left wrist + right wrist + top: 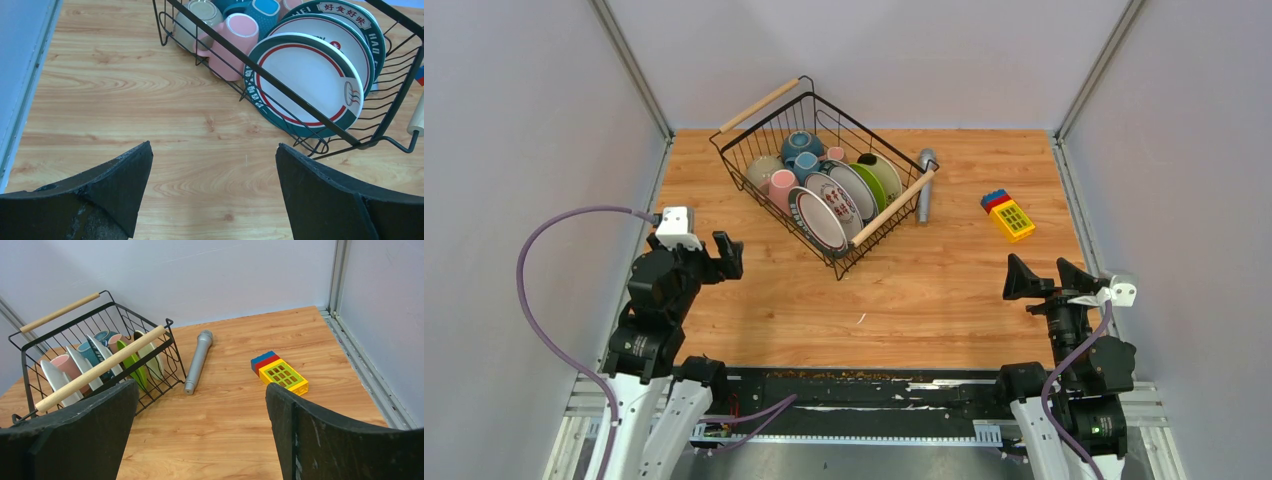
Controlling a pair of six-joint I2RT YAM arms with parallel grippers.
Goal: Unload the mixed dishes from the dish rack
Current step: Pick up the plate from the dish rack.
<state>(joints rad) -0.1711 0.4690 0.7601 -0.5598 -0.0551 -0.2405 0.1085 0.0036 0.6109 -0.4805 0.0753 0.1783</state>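
Dish rack [764,104] loaded, patterned plate [351,11] lettered 好食好味, left claw [214,147] and right claw [201,387] wide open, empty

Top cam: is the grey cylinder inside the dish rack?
No, the grey cylinder lies on the table outside the dish rack, along its right side.

1. A grey cylinder with a thicker head [925,186] lies flat on the light wood-grain tabletop [924,290], at one o'clock from its centre.
2. A rectangular yellow, red and blue plastic toy block [1008,215] lies at two o'clock, well apart from the cylinder.
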